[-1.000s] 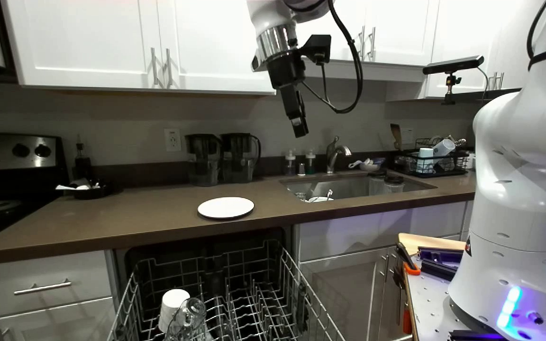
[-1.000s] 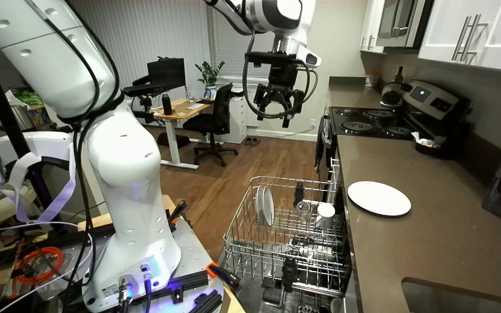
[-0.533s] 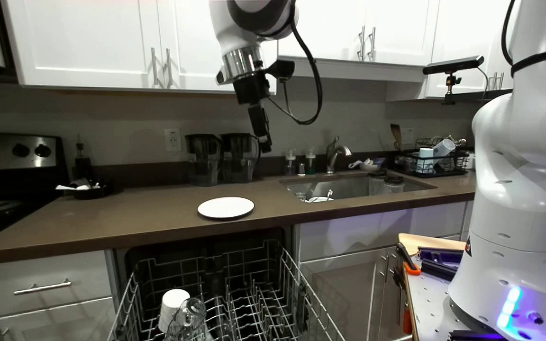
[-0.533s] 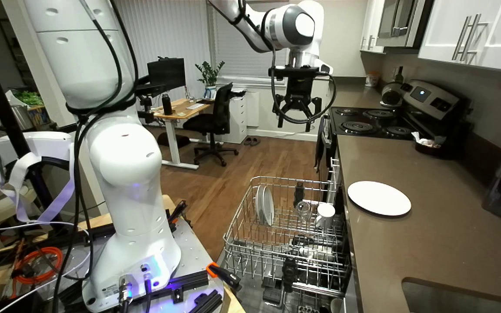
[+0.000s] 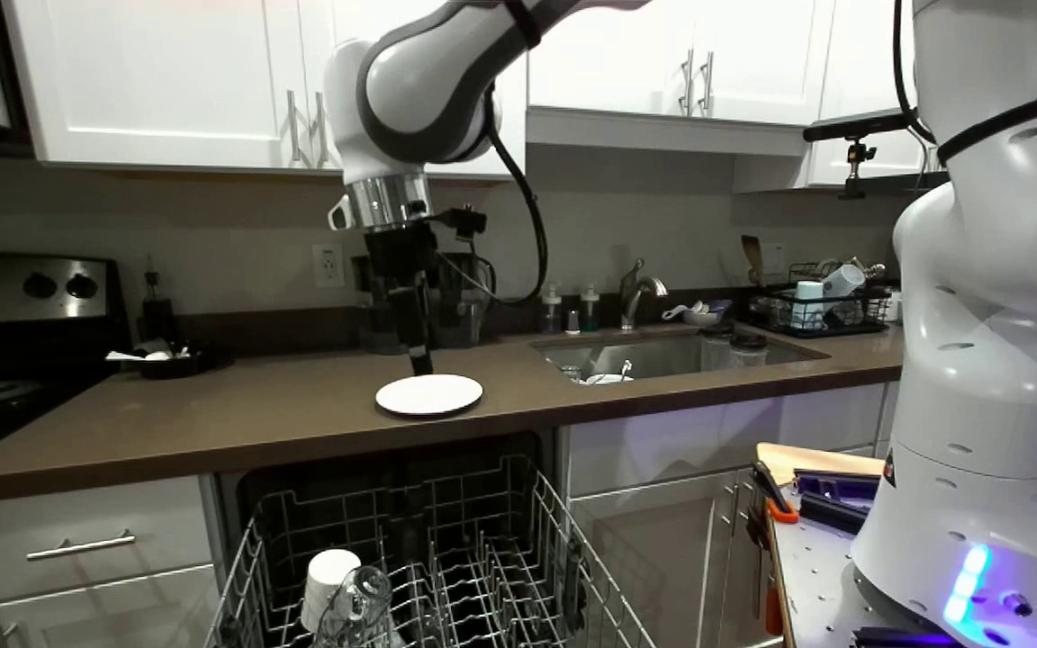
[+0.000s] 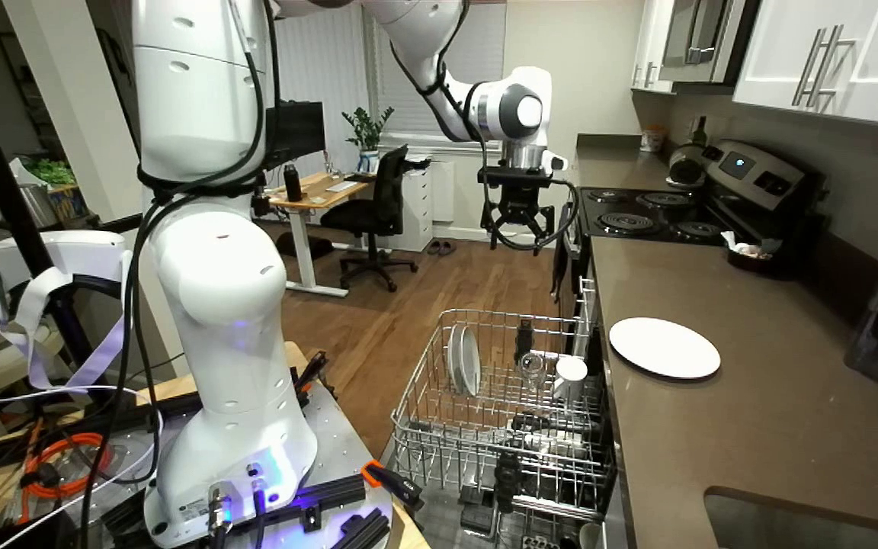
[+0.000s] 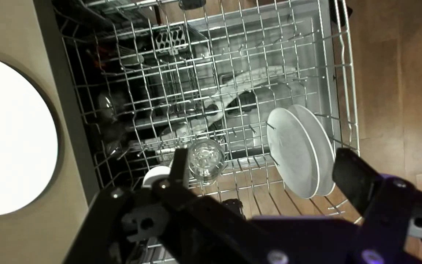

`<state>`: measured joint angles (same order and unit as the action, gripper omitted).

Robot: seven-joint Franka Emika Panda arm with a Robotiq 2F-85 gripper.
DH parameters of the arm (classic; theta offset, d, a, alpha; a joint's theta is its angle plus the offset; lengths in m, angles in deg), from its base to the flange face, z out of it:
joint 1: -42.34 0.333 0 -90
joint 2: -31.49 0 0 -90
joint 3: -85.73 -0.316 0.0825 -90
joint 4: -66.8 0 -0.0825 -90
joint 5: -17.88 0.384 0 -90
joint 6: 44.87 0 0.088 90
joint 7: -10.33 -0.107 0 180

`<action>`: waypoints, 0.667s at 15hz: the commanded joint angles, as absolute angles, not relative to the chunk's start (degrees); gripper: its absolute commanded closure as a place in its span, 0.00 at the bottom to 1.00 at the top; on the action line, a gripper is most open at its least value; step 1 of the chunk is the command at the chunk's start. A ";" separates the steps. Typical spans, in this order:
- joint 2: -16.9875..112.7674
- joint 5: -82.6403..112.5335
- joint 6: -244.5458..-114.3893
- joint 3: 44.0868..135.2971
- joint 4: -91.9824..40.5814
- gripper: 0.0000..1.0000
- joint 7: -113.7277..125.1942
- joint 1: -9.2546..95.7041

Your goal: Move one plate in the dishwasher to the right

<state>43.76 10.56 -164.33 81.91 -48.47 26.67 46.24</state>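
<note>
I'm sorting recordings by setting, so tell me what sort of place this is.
A kitchen, probably a home's: the sink, the stove and the pulled-out dishwasher rack show it.

"What stands behind the sink in an exterior view?"

"A faucet, with two pump bottles just beside it."

"And farther off?"

"A desk bearing a black bottle, an office chair near it, and a pair of shoes on the wooden floor."
</note>
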 commanded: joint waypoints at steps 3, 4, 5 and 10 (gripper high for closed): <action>51.73 10.31 -167.32 79.18 -43.02 0.00 30.70 47.13; 49.69 10.41 -167.03 79.64 -45.39 0.00 27.63 47.12; 50.71 10.41 -167.03 79.28 -44.60 0.00 28.19 47.23; 54.66 10.44 -168.88 78.77 -41.92 0.00 28.34 47.74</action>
